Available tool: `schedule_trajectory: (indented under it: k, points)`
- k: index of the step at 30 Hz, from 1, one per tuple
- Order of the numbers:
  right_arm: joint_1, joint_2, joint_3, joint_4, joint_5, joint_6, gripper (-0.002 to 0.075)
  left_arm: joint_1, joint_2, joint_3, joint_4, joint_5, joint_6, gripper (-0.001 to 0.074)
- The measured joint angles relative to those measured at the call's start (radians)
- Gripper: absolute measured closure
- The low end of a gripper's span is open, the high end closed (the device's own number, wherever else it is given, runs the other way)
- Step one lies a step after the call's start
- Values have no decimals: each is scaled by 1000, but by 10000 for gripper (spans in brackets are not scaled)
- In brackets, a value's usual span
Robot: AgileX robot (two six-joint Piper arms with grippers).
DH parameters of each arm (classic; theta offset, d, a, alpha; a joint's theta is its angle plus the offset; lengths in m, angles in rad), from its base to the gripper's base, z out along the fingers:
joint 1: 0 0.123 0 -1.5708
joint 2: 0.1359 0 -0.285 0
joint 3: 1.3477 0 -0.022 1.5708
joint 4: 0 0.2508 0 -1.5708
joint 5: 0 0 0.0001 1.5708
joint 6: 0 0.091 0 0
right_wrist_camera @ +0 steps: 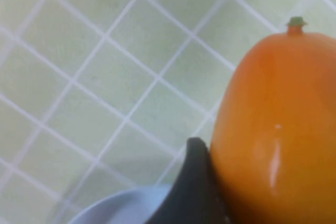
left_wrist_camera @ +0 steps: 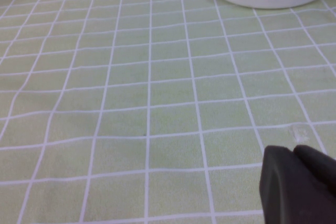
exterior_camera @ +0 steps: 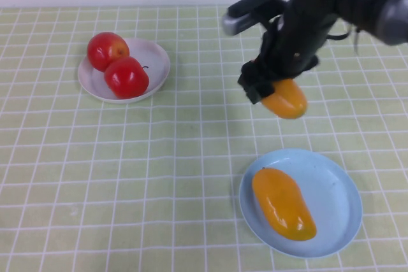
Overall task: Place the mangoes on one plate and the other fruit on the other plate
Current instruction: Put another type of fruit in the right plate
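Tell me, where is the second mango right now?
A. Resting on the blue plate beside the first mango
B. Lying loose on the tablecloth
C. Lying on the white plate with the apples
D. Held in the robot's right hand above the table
D. The right hand grips the mango above the cloth beyond the blue plate, which holds only the other mango; the left hand is shut, holding nothing.
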Motion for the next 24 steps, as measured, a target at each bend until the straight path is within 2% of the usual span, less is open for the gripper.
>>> schedule_trajectory:
  k: [3, 6, 13, 21, 24]
  points:
    - [0, -105, 123, -30, 1, 165, 217, 0, 0, 0, 0, 0, 0, 736]
    - [0, -199, 291, -46, -44, 254, 217, 0, 0, 0, 0, 0, 0, 736]
    - [-17, -331, 625, 8, -170, 300, 217, 0, 0, 0, 0, 0, 0, 736]
    - [-71, -339, 752, 28, -293, 304, 216, 0, 0, 0, 0, 0, 0, 736]
    - [-73, -339, 757, 43, -319, 304, 146, 0, 0, 0, 0, 0, 0, 736]
